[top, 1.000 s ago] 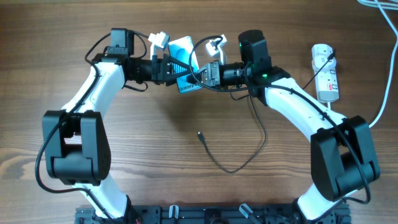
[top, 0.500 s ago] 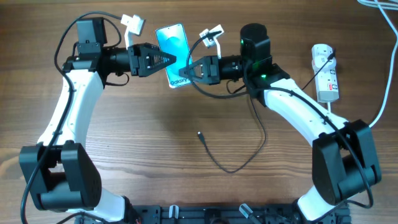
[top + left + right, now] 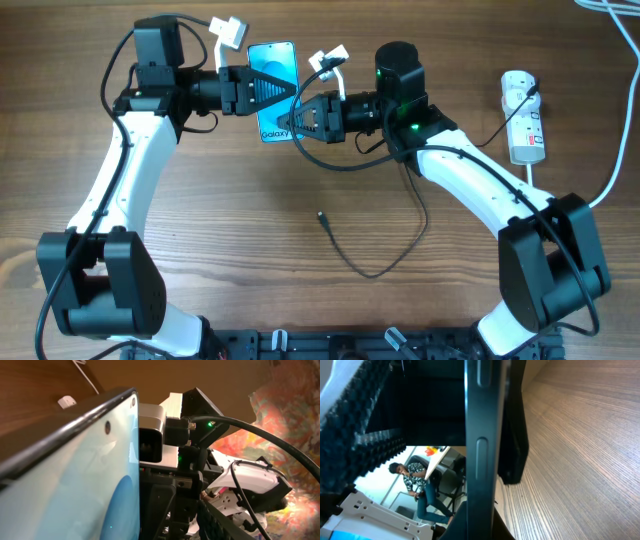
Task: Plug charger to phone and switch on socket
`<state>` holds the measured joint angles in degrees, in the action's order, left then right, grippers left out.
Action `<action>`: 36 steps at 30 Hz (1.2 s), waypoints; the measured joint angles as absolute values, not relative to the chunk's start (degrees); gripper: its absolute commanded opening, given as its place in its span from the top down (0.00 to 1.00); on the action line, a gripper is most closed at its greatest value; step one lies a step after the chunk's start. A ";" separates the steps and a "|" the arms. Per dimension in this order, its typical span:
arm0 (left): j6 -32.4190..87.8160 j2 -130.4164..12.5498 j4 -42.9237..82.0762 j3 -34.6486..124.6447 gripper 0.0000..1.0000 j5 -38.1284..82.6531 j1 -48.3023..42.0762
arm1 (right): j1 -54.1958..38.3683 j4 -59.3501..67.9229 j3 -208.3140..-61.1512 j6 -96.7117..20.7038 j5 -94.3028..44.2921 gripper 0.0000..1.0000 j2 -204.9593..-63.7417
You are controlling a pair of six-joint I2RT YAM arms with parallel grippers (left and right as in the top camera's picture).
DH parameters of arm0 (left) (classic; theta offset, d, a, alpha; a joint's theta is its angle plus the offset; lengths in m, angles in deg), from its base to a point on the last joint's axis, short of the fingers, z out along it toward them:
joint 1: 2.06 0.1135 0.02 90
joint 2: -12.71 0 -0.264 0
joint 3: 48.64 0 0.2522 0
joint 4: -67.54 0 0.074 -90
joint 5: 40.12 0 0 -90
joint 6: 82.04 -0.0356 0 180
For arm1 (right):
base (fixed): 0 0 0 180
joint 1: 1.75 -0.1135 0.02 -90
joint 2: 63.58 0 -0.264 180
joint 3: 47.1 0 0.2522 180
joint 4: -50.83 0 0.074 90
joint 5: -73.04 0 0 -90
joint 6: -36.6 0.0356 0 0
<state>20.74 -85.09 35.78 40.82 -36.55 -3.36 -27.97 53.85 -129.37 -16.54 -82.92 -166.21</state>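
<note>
Compared with half a second ago, the left gripper (image 3: 268,92) has moved to the right and now overlaps the left edge of the phone (image 3: 274,60), a small flat rectangular smartphone with a teal-blue screen and a white band with text at its near end. The phone itself has hardly shifted. It is held up above the far middle of the brown wooden table (image 3: 250,240), between the two arms. The right gripper (image 3: 296,120) is closed on its near end: in the right wrist view the dark side edge with its buttons stands between the fingers. The left gripper is not yet clamped on the phone but still partly open; the left wrist view shows the screen very close and the right gripper beside it. I judge this to be a regrasp, so that one arm can hold the phone steady while the other goes for the cable. The charger cable (image 3: 372,272), thin, long and black, lies on the table nearer to the robot, with its small plug tip (image 3: 321,216) free and well apart from the phone. The white elongated power strip (image 3: 523,120) lies at the far right, untouched, so plugging and switching are not yet done.
</note>
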 measured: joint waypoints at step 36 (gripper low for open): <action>21.70 -84.93 33.40 40.82 0.48 -35.27 -2.88 | -26.26 54.22 -129.65 -9.90 -83.00 0.96 -166.10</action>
<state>21.70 -84.93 33.40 40.82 -35.27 -2.88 -26.26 54.22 -129.65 -9.90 -83.00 -166.10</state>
